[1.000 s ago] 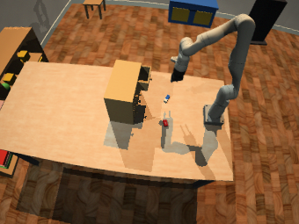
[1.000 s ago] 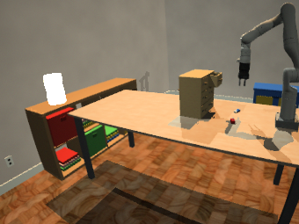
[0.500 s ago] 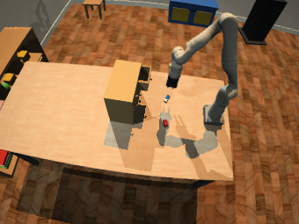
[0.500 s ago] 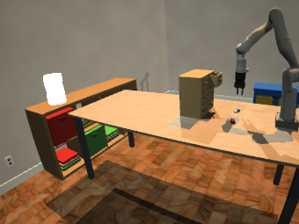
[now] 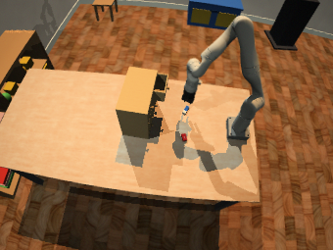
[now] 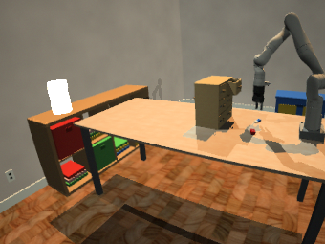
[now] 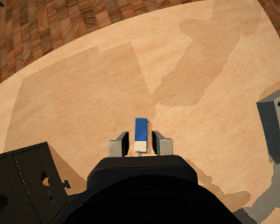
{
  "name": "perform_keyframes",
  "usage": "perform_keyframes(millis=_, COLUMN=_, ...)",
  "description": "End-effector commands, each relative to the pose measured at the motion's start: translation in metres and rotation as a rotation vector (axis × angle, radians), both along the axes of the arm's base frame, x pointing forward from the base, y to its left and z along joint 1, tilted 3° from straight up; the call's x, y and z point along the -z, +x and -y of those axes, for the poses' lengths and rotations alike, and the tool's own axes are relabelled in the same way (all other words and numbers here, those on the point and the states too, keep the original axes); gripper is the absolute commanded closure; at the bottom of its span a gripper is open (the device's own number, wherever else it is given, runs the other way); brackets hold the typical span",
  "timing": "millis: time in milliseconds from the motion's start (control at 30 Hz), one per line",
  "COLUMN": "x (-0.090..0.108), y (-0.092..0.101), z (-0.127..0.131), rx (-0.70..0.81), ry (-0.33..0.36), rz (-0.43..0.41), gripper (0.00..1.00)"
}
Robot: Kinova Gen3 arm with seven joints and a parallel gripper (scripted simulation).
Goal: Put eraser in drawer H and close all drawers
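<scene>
The eraser point(image 5: 185, 110) point(image 6: 257, 121) point(image 7: 141, 130), blue with a white end, lies on the table in front of the chest. My gripper point(image 5: 187, 102) point(image 6: 258, 107) point(image 7: 140, 139) is open and empty, pointing down above the eraser. In the wrist view the eraser shows between the two fingers, its length running along the gap. The small wooden chest point(image 5: 137, 88) point(image 6: 206, 104) point(image 7: 32, 182) stands upright. One top drawer point(image 5: 161, 85) point(image 6: 236, 86), at the end away from the top camera, is pulled out. Its inside is mostly hidden, and the drawer letters cannot be read.
A small red object point(image 5: 184, 137) point(image 6: 252, 131) lies on the table point(image 5: 73, 125) point(image 6: 158, 120) to one side of the eraser. The chest's dark front with its knobs is at the lower left of the wrist view. The arm's base point(image 5: 238, 128) point(image 6: 312, 132) stands across from that front.
</scene>
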State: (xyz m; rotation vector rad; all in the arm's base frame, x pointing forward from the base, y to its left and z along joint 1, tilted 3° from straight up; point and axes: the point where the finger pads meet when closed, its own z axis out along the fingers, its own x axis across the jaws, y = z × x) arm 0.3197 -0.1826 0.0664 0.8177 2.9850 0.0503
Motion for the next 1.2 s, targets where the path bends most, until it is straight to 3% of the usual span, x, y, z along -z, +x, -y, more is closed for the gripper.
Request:
perform_keyframes(millis=0, x=0.008, y=0.002, z=-0.006, rx=0.007, ry=0.01, rz=-0.006, gripper=0.33)
perform_keyframes(millis=967, x=0.018, y=0.004, z=-0.005, rx=0.064, ry=0.012, rz=-0.008, gripper=0.33)
perform_keyframes(millis=1000, x=0.018, y=0.004, z=-0.005, rx=0.064, ry=0.012, rz=-0.008, gripper=0.25)
perform_keyframes(millis=1167, x=0.018, y=0.004, z=-0.005, rx=0.064, ry=0.012, rz=-0.008, gripper=0.25)
